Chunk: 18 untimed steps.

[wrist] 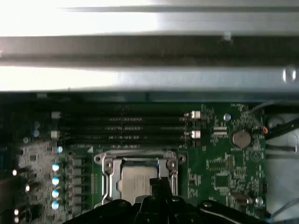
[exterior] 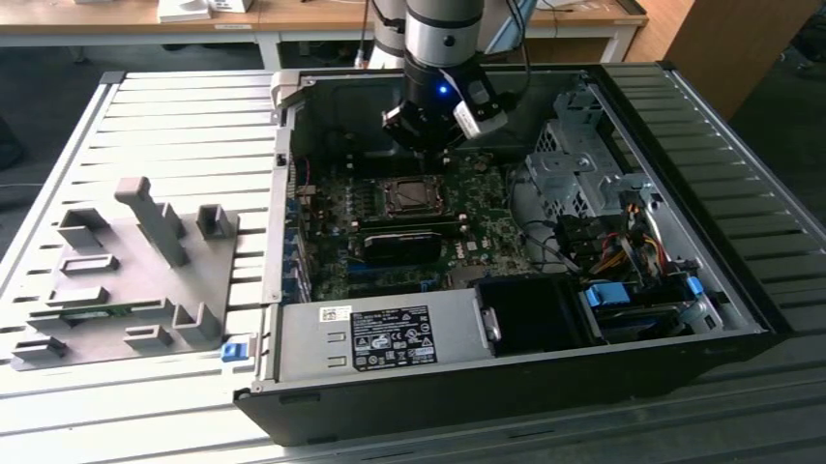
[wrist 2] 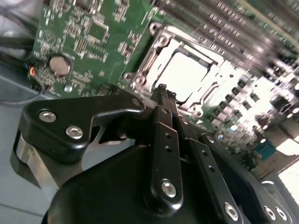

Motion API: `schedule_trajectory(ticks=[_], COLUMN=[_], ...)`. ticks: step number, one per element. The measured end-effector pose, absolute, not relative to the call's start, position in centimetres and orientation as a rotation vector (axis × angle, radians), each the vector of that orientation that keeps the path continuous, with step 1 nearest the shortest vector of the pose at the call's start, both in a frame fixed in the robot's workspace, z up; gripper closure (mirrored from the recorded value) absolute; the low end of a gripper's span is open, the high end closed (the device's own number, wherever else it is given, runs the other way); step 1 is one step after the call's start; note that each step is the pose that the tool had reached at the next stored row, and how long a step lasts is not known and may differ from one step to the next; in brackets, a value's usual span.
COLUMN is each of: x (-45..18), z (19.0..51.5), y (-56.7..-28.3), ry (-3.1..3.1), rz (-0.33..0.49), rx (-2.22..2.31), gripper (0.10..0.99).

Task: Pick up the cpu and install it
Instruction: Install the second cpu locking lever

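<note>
**Cpu seated in socket, jaws above it**

Your cpu (wrist: 138, 179) lies flat in the open socket (wrist 2: 187, 70) mid-motherboard (exterior: 400, 227), so it sits aligned. The jaws (wrist 2: 162, 91) are together, empty, just above it, inside the case (exterior: 671, 193).

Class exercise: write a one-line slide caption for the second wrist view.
End effector hangs over the motherboard's metal-framed socket, where the cpu lies inside the frame.

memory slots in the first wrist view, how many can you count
4 memory slots: long dark rows lying parallel between the case wall and the socket frame, at and.
</note>
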State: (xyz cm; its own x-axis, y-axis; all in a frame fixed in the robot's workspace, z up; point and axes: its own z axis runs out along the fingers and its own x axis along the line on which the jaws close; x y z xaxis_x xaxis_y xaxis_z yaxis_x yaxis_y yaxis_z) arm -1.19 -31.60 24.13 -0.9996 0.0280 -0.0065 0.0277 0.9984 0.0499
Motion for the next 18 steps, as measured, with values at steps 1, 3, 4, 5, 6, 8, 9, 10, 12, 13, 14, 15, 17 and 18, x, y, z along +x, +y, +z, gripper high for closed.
schedule_trajectory(ticks=[1, 3, 4, 5, 6, 8, 9, 10, 12, 13, 14, 15, 17, 18], x=[-1.2, -1.2, -1.2, -1.2, -1.2, -1.2, -1.2, -1.2, -1.2, -1.2, -1.2, -1.2, -1.2, -1.2], z=[24.1, 24.1, 24.1, 24.1, 24.1, 24.1, 24.1, 24.1, 24.0, 24.0, 24.0, 24.0, 23.9, 23.9], y=[-32.0, -32.5, -32.7, -32.9, -32.9, -33.0, -33.0, -33.1, -33.6, -34.0, -34.3, -34.6, -35.2, -35.3], ry=[3.133, 3.133, 3.133, 3.134, 3.139, 3.16, 3.169, 3.178, 3.181, 3.181, 3.181, 3.181, 3.181, 3.181], rz=[0.078, 0.078, 0.078, 0.078, 0.078, 0.078, 0.078, 0.078, 0.079, 0.08, 0.082, 0.085, 0.096, 0.1], rx=[0.044, 0.044, 0.044, 0.044, 0.044, 0.045, 0.046, 0.046, 0.046, 0.046, 0.046, 0.046, 0.046, 0.046], gripper=[0.98, 0.98, 0.98, 0.98, 0.98, 0.98, 0.98, 0.98, 0.98, 0.98, 0.98, 0.98, 0.98, 0.98])
